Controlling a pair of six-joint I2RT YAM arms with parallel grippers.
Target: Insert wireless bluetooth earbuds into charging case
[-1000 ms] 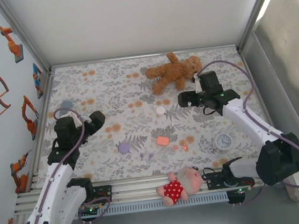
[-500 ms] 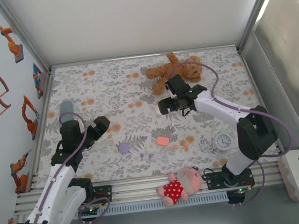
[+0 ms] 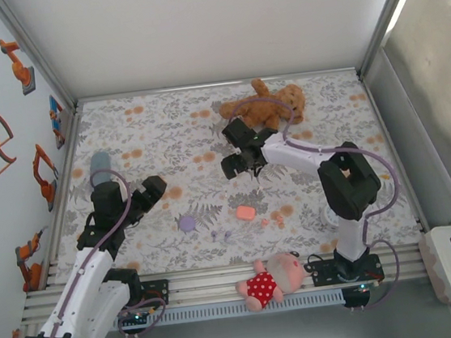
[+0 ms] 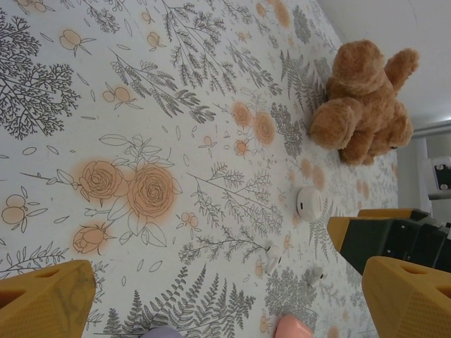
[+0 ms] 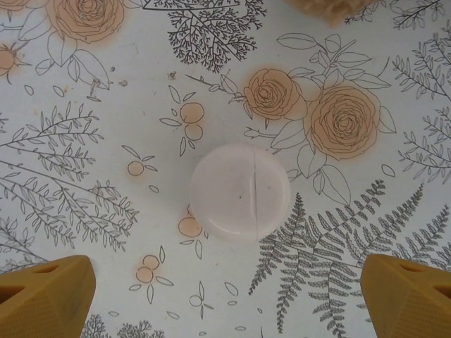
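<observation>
Above white case [image 5: 239, 192], your right gripper [image 5: 225, 296] hovered spread (left gripper [image 4: 225, 303] spread too); earbuds [image 3: 214, 235] lay loose, none inserted.

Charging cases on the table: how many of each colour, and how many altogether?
White case: 1
Coral case: 1
Lilac case: 1
Total: 3

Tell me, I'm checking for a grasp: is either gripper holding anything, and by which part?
Nothing is held. The right gripper is open above the white case, not touching it; the left gripper is open too.
</observation>
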